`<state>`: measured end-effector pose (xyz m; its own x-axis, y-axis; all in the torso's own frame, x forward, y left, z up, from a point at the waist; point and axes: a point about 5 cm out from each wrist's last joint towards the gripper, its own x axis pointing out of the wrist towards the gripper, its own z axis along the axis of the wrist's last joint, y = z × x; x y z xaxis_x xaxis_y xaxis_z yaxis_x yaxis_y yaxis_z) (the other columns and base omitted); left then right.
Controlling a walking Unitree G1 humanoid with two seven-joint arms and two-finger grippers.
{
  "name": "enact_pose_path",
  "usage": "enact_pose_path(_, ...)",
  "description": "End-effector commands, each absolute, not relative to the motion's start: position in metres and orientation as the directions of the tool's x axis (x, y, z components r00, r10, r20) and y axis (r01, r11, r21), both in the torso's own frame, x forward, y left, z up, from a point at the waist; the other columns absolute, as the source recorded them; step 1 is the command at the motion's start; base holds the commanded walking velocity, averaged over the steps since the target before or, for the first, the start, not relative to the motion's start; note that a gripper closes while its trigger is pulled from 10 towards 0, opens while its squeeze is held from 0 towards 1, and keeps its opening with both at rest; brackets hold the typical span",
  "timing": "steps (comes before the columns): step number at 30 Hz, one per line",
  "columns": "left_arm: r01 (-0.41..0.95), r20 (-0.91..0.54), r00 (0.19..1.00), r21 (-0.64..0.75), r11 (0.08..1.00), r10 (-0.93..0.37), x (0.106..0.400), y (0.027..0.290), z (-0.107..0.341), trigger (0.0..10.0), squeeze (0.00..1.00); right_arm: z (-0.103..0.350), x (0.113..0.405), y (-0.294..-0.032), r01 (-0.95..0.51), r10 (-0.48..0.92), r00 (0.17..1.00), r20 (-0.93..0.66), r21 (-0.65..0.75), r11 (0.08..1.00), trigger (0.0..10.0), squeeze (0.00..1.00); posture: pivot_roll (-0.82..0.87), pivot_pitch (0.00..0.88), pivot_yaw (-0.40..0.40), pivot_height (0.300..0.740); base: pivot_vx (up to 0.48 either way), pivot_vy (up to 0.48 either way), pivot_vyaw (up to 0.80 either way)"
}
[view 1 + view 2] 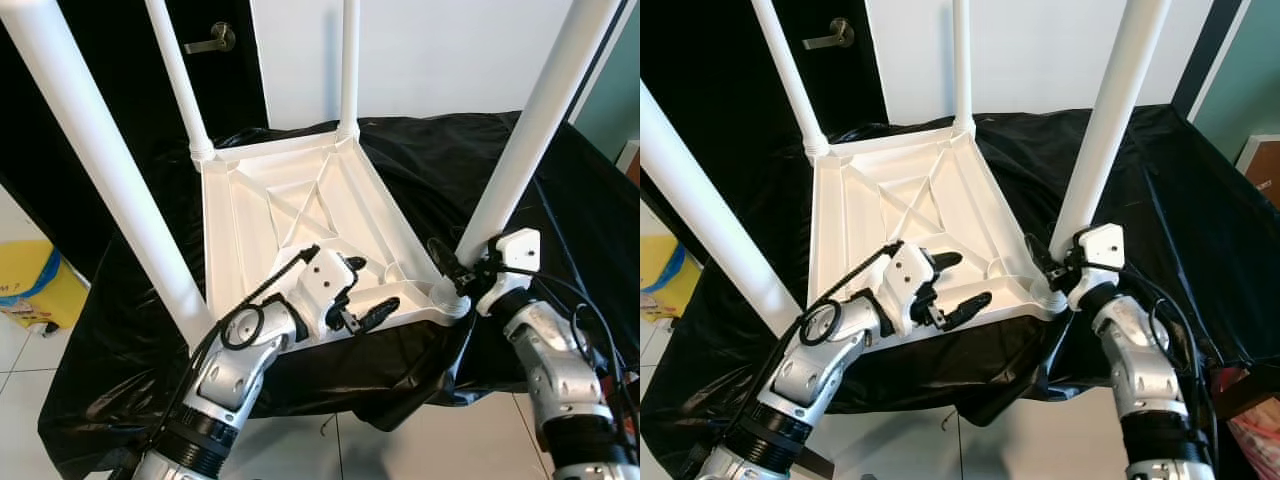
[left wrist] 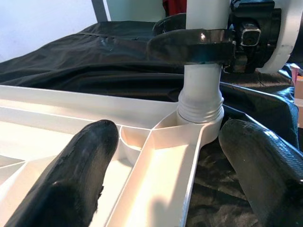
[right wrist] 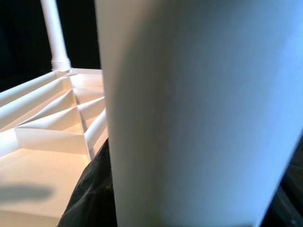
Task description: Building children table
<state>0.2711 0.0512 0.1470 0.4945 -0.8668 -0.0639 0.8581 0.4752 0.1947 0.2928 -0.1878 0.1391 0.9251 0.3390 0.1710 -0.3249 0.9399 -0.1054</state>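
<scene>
On my far left a yellow bin (image 1: pixel 30 285) sits on the floor beside the bench, which is draped in black sheeting (image 1: pixel 480 170). The white table top (image 1: pixel 300 215) lies upside down on that sheeting, ribbed underside up, running from the bench's near edge toward the back. All four white legs stand up from its corners: the near-left leg (image 1: pixel 105 170), the far-left leg (image 1: pixel 180 75), the far-right leg (image 1: pixel 349 65) and the near-right leg (image 1: pixel 535 125).

My left gripper (image 1: pixel 358 292) hangs over the table top's near edge, its fingers (image 2: pixel 75 175) spread wide and holding nothing. One finger sits above the ribbed underside, the other out over the sheeting past the rim, both aimed at the near-right corner socket (image 2: pixel 201 111).

My right gripper (image 1: pixel 452 268) is at the base of the near-right leg, just above that socket. One black finger (image 2: pixel 191 45) wraps across the leg, and the wrist camera is pressed right against the white tube, so I read it as clamped on that leg.
</scene>
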Motion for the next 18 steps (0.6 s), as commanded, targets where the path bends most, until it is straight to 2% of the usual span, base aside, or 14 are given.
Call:
enact_pose_path(1,0.857,-0.076,0.496,0.203,0.473,-0.865,0.269,0.052,0.146,10.0,0.00,0.119,0.288,-0.186,-0.310,0.315,0.945,0.088,-0.066,0.949,10.0,0.00,-0.08,0.000,0.034,0.740,0.000,0.000,0.00)
enact_pose_path(8,0.856,-0.079,0.498,0.202,0.476,-0.863,0.269,0.053,0.146,10.0,0.00,0.116,0.284,-0.181,-0.183,0.182,0.976,0.119,0.001,0.983,10.0,0.00,-0.08,0.000,0.033,0.740,0.000,0.000,0.00)
enact_pose_path(15,0.853,-0.078,0.503,0.203,0.481,-0.861,0.270,0.054,0.147,10.0,0.00,0.119,0.281,-0.171,0.041,-0.053,0.987,0.149,0.081,0.996,10.0,0.00,-0.07,0.000,0.027,0.740,0.000,0.000,0.00)
enact_pose_path(18,0.852,-0.077,0.505,0.202,0.483,-0.860,0.270,0.054,0.147,10.0,0.00,0.119,0.282,-0.166,0.060,-0.076,0.986,0.148,0.105,0.993,10.0,0.00,-0.07,0.000,0.026,0.740,0.000,0.000,0.00)
